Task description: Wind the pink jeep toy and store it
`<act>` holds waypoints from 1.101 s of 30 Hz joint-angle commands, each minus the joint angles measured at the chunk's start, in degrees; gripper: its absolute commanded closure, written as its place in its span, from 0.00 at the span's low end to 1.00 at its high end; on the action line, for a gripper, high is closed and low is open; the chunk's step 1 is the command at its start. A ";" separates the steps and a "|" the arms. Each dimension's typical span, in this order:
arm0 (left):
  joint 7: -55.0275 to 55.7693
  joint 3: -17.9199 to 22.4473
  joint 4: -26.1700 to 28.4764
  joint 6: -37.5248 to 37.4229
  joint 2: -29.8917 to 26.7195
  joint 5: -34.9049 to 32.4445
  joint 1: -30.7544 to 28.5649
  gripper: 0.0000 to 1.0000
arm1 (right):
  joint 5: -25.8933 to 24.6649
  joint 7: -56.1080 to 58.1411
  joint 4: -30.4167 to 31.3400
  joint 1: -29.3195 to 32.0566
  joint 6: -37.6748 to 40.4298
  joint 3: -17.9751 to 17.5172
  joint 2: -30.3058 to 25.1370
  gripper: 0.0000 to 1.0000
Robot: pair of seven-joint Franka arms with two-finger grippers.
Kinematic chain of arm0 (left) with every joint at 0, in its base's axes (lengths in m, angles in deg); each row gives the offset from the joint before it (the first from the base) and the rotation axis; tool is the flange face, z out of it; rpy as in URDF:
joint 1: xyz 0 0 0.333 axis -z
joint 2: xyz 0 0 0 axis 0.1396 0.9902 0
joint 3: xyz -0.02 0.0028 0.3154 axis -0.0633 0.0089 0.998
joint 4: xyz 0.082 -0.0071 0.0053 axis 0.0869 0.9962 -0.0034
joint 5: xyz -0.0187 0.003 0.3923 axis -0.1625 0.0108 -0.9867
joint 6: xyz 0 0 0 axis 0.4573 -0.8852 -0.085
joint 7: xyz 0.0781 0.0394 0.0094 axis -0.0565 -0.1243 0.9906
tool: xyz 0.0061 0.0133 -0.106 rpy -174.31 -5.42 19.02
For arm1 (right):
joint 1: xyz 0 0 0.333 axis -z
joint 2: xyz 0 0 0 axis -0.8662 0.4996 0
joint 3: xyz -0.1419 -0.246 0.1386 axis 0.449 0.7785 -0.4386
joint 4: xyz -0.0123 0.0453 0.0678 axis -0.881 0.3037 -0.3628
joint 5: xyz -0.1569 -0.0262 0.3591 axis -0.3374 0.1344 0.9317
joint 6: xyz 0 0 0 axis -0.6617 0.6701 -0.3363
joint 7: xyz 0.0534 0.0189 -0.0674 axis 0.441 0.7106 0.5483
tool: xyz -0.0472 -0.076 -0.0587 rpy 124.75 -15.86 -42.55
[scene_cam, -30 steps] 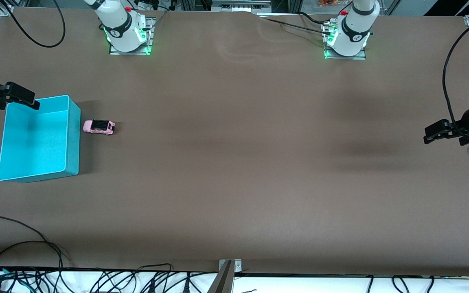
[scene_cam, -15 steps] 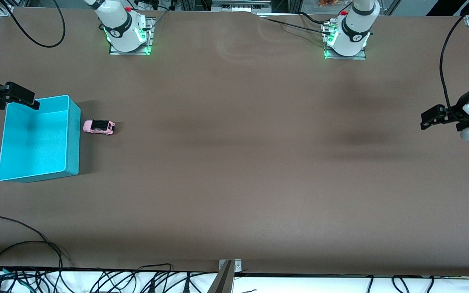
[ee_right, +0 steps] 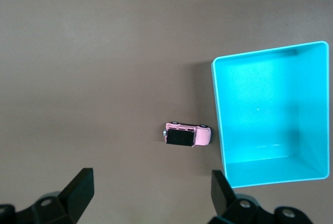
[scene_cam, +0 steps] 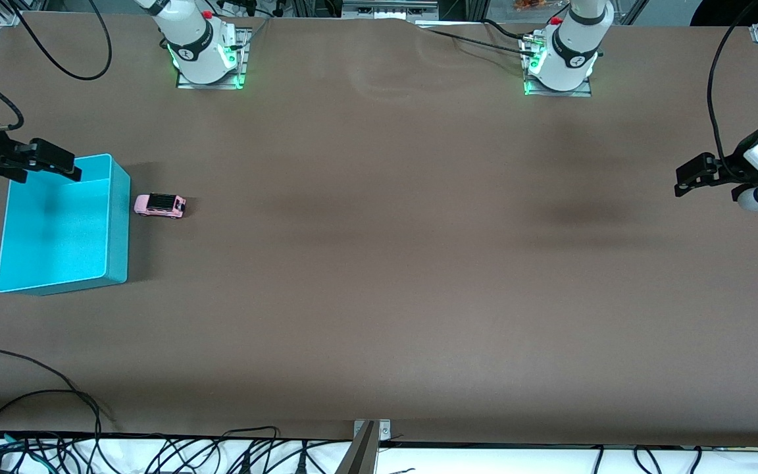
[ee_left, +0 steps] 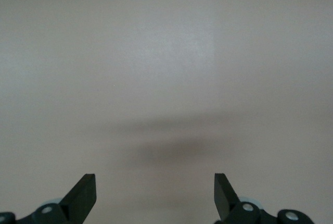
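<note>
One pink jeep toy (scene_cam: 160, 205) is all you have to deal with, and it sits upright on its wheels on the brown worktop (scene_cam: 379, 263), just beside the turquoise bin (scene_cam: 119, 224) on the side facing the left arm's end. A narrow strip of bare worktop shows between the toy and the bin wall, so they are close but apart. That placement suits the job: you can wind it on open surface and then have only a short lift over the wall to store it. The bin looks empty, so storing has not begun, and by my reading neither has winding.

Your right pincer (scene_cam: 56, 164) hangs over the bin's corner farthest from the front camera, up in the air, its jaws spread wide with nothing between them. In the right wrist view the pink jeep toy (ee_right: 188, 135) lies beyond the two fingertips (ee_right: 79, 190), so the arm is not yet lined up for a descent onto it; you would still need to carry it off the bin and over the toy.

Your left pincer (scene_cam: 691, 176) hovers well apart from the bin, at the left arm's end of the worktop, jaws likewise fully spread and empty. Its wrist view shows only bare surface, so treat that arm as waiting.
</note>
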 commanded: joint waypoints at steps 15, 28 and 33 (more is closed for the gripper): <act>0.79 0.03 1.30 0.83 -0.50 1.02 -0.40 0.00 | 0.21 -1.66 -1.05 2.13 3.12 0.21 2.18 0.00; 0.79 0.29 1.12 0.92 -0.50 1.02 -0.58 0.00 | -0.23 -1.75 -0.87 2.39 3.12 0.30 2.62 0.00; 0.79 0.20 0.94 1.01 -0.41 1.10 -1.37 0.00 | -0.40 -1.75 -0.78 2.39 2.51 0.38 3.32 0.00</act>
